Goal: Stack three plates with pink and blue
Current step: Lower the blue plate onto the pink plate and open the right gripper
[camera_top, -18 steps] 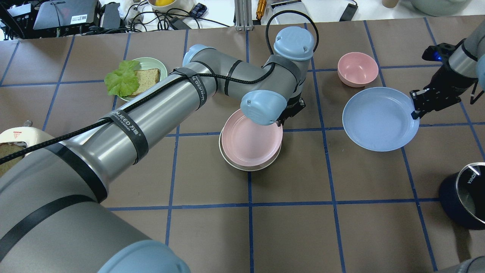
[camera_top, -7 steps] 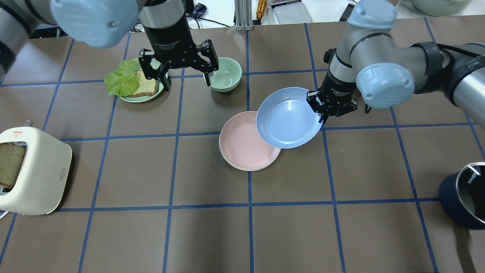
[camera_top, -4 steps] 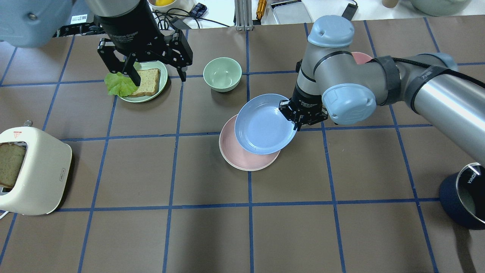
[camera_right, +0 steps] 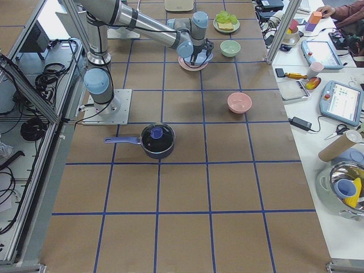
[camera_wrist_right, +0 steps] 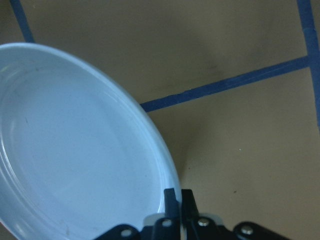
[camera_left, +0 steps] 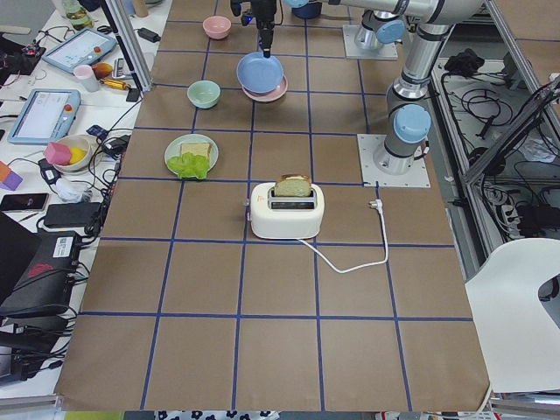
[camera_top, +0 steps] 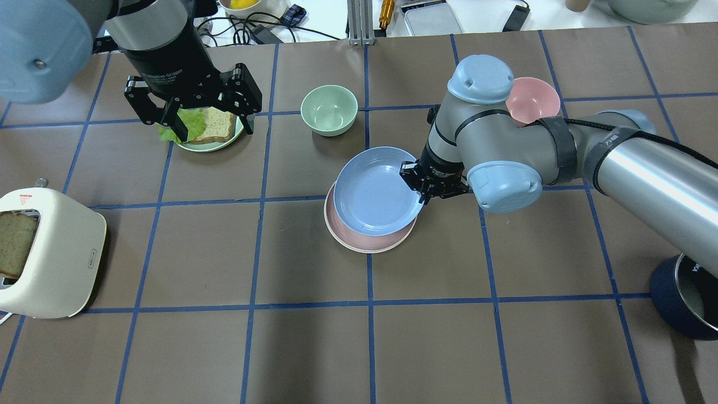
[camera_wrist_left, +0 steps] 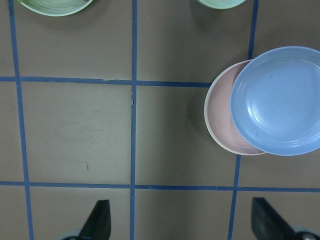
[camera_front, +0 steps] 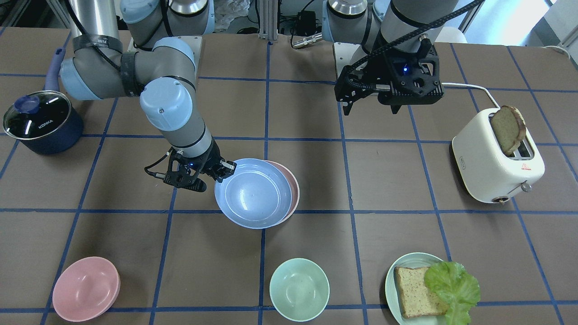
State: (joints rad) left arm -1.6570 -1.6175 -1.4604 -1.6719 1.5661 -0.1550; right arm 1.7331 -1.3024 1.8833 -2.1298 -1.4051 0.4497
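Above the pale pink round matte plate near the table's middle, the light blue round matte plate of the same size was held by the right gripper. Its two fingers were pinched together on the blue rim at the edge nearest that arm. The blue plate covered most of the pink plate but sat off-centre, displaced toward the right gripper and away from the robot's base. This left a pink crescent bare on the opposite side. Whether the two plates touched could not be told. A cream-white plate under the pink plate showed only as a thin pale edge. The left gripper hung well apart from the pink plate on the robot's left. Its fingers were spread wide with nothing between them.

The step in hand was judged to be centring and lowering the blue plate, with the stack otherwise complete.

- **Early release:** at this offset, the blue plate's base could land on the pink plate's raised rim. It would then sit tilted or slide off.
- **Uneven descent:** an edge that came down first could push the pink plate off the plate beneath it.
- **Withdrawal:** a finger trapped between the rims could drag the blue plate aside as it drew back.
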